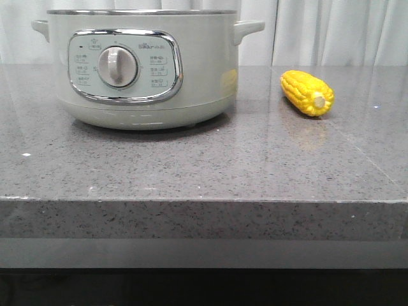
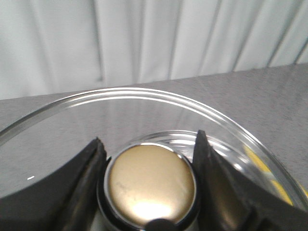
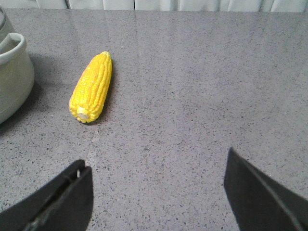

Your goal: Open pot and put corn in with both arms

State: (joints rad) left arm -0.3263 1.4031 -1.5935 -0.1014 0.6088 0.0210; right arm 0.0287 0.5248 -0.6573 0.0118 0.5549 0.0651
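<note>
My left tool (image 2: 150,166) pinches the clear glass lid's brass knob (image 2: 150,185) and could slip, right tool (image 3: 156,192) spread wide, small yellow corn cob (image 1: 308,93) on the grey speckled worktop (image 1: 204,166) at three o'clock of the cream-green round electric pot (image 1: 143,67).

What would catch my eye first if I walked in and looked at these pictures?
The big pale green pot sits at the left of the grey stone table, its chrome-framed dial facing you. To its right, apart from it, lies a bright yellow corn. In the left wrist view, the left pincer has a finger on each side of the golden knob of a glass lid; the right pincer is open above bare table.
</note>
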